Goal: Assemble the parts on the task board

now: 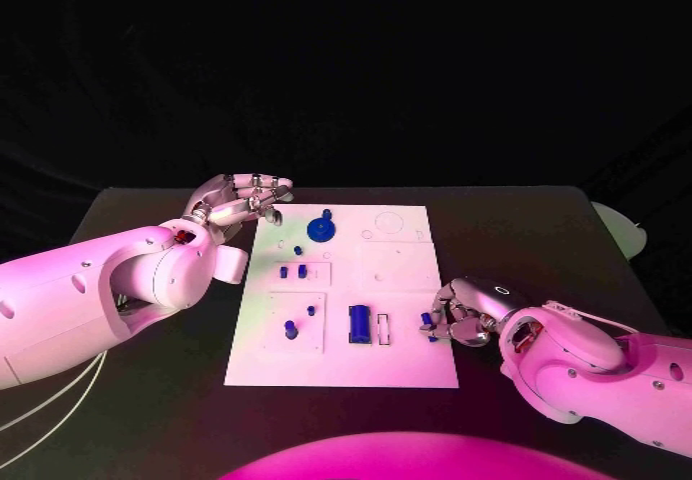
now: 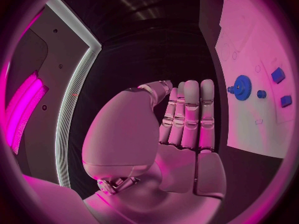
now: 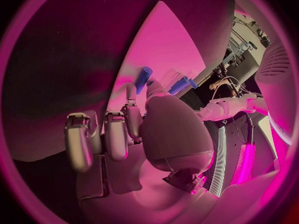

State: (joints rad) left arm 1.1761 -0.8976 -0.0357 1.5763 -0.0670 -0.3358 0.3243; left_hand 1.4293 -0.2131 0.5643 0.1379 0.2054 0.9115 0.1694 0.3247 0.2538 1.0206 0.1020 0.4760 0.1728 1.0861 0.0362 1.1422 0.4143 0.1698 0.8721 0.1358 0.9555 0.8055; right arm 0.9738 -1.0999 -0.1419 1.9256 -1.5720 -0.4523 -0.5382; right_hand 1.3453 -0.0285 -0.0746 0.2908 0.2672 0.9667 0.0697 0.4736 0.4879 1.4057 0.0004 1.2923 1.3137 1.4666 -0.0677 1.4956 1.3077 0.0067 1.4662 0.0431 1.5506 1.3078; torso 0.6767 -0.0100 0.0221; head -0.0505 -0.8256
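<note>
The white task board point(image 1: 397, 265) lies in the middle of the table. On it are a blue gear point(image 1: 323, 228) at the far end, two small blue pegs point(image 1: 293, 271) in a frame and a blue block point(image 1: 359, 323) near the front. My right hand point(image 1: 464, 315) hovers at the board's right edge and pinches a small blue peg point(image 1: 428, 321); the right wrist view shows the peg point(image 3: 143, 77) sticking out past the fingertips point(image 3: 129, 95). My left hand point(image 1: 242, 205) hovers off the board's far left corner, fingers straight and side by side point(image 2: 190, 114), holding nothing. Beside the hand lies the gear point(image 2: 242, 87).
Another blue piece point(image 1: 290, 328) stands in the front left frame, and a white slot point(image 1: 384, 328) sits next to the block. A pale round object point(image 1: 620, 226) lies at the table's right edge. Cables point(image 1: 51, 400) hang off the front left.
</note>
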